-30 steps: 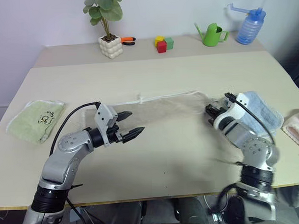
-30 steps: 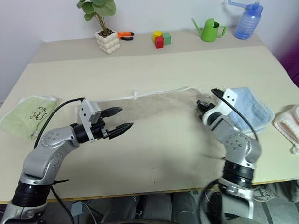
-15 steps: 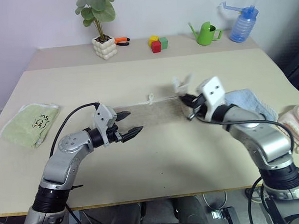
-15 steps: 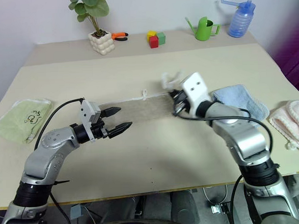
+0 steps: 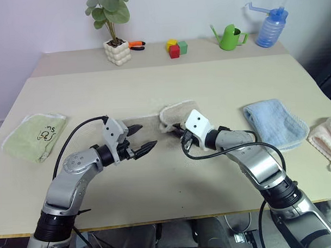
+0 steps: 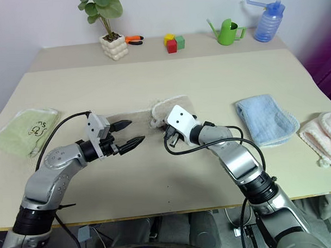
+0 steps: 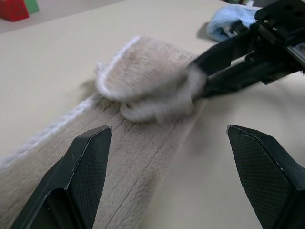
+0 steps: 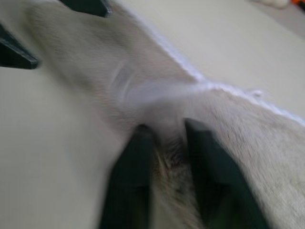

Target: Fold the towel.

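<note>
On the tan towel [image 5: 176, 114], your right gripper [image 5: 182, 135] pinches the folded end; lay it square before releasing. Left gripper [image 5: 143, 137] gapes empty.

Count on the tabletop: towels, 4 — one beige terry towel with whitish corded edging [image 5: 176, 114] at centre; one light green folded towel with a dark mark [image 5: 34, 134] at 9 o'clock; one light blue folded towel [image 5: 274, 123] at 3 o'clock; one pale pink towel [image 5: 327, 140] beyond it; potted plant in white bumpy pot [image 5: 118, 50], 1; orange-handled pliers [image 5: 136, 45], 1; coloured blocks [image 5: 176, 48], 3 (red, yellow, green); green watering can [image 5: 230, 38], 1; blue spray bottle [image 5: 269, 28], 1; two-finger grippers, 2.
</note>
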### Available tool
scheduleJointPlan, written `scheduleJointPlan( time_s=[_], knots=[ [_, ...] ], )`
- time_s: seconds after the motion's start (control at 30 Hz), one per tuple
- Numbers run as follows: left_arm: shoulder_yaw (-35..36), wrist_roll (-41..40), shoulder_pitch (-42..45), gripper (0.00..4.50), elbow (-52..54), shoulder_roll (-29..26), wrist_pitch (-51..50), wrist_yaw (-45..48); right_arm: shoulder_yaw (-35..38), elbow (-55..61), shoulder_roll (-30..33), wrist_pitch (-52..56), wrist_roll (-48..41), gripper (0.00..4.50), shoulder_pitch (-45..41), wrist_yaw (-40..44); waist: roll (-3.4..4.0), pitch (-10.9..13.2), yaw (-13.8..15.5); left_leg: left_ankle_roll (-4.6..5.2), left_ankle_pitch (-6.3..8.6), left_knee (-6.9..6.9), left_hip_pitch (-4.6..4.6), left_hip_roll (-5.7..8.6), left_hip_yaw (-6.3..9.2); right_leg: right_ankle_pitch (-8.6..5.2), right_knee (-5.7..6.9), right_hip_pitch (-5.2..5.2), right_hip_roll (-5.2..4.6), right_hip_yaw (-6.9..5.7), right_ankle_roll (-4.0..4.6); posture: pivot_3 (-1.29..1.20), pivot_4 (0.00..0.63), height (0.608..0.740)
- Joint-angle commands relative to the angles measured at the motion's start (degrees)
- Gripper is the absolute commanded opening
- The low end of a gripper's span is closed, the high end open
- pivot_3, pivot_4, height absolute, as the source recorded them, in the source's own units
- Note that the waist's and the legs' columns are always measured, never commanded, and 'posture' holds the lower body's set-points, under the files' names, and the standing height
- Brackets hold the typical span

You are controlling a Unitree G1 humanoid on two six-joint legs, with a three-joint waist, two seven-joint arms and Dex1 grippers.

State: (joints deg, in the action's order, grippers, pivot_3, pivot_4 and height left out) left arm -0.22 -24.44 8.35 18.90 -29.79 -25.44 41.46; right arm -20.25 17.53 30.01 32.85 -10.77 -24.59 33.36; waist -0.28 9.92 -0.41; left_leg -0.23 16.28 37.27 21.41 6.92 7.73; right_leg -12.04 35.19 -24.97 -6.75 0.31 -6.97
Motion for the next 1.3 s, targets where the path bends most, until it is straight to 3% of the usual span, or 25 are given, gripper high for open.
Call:
scheduleJointPlan(
  time_s=[0.03,0.07,0.2,0.3,0.47,0.73,0.97,1.03,1.1,1.3],
  knots=[
    [3.39,-1.26,-1.15,3.99,2.59,-0.96,-0.40,-0.89,3.64,7.18,2.68,-1.92,-3.27,2.88,2.88,5.01,0.00,0.00,-0.04,0.01,0.01,-0.01,0.00,0.00,0.00,0.00,-0.01,0.00,0.00,0.00,0.00,0.00,0.150,0.731],
    [4.29,-1.43,-1.80,3.99,2.78,-1.30,-0.61,-1.08,5.02,8.63,4.23,-2.35,-4.45,3.29,4.22,6.97,0.00,0.00,-0.02,0.04,0.02,-0.02,0.00,0.00,0.00,0.00,-0.01,0.00,0.00,0.00,0.00,0.00,0.150,0.731],
    [6.76,-1.75,-3.96,3.99,3.21,-2.48,-0.88,-1.55,10.16,8.13,5.72,-2.95,-8.05,3.29,5.14,10.12,-0.03,0.02,-0.12,0.06,0.04,-0.01,-0.01,0.00,-0.01,0.00,-0.03,0.02,0.00,0.00,0.00,0.00,0.150,0.731],
    [7.91,-2.10,-5.69,3.99,4.07,-2.82,-1.32,-2.19,12.90,3.50,2.33,-4.08,-8.04,2.40,1.76,7.70,-0.03,0.01,-0.31,0.05,0.04,-0.02,-0.04,-0.05,0.00,0.00,-0.02,0.03,0.03,-0.01,0.00,0.00,0.150,0.731],
    [9.10,-3.86,-10.24,3.99,7.56,-2.02,-3.08,-3.83,11.19,-9.51,-3.02,-6.89,-2.71,0.05,-4.40,3.02,-0.07,0.00,-0.17,0.04,0.03,-0.04,-0.03,-0.04,-0.02,0.00,-0.01,0.00,0.01,0.00,0.01,0.00,0.150,0.731],
    [11.80,-6.53,-15.72,3.99,11.17,0.78,-5.86,-8.58,6.15,-25.58,-10.59,-11.53,4.96,0.05,-5.19,-0.71,-0.07,0.00,-0.23,-0.19,-0.10,-0.05,-0.01,-0.02,-0.02,0.00,-0.01,-0.03,0.01,0.01,0.02,0.00,0.150,0.731],
    [15.39,-10.99,-22.34,3.99,15.24,3.33,-9.59,-12.88,10.27,-20.91,-11.13,-13.98,2.20,0.05,-3.79,0.49,-0.05,-0.01,-0.16,-0.03,0.00,-0.06,-0.03,-0.03,-0.03,0.00,0.01,-0.03,0.02,0.03,0.02,0.00,0.150,0.731],
    [17.16,-13.77,-23.81,3.99,15.95,4.40,-11.98,-14.79,10.76,-17.42,-9.76,-14.57,1.17,0.56,-3.81,2.97,-0.06,0.00,-0.14,0.02,0.02,-0.05,-0.01,-0.02,-0.02,0.00,0.01,-0.03,0.02,0.03,0.02,0.00,0.150,0.731],
    [19.08,-17.98,-25.39,4.49,16.98,5.96,-14.34,-16.78,10.16,-14.77,-7.77,-15.89,1.95,1.26,-3.74,5.26,-0.06,0.00,-0.16,0.02,0.02,-0.05,-0.01,-0.02,-0.02,0.00,0.01,-0.03,0.02,0.03,0.02,0.00,0.150,0.731],
    [23.35,-29.47,-26.11,4.50,17.08,10.79,-21.07,-27.09,8.87,-10.41,-4.33,-20.25,3.69,4.26,-3.87,9.22,-0.08,-0.01,-0.14,0.03,0.03,-0.05,-0.03,-0.03,-0.01,0.00,0.01,-0.01,0.02,0.02,0.01,0.00,0.150,0.731]
  ],
)
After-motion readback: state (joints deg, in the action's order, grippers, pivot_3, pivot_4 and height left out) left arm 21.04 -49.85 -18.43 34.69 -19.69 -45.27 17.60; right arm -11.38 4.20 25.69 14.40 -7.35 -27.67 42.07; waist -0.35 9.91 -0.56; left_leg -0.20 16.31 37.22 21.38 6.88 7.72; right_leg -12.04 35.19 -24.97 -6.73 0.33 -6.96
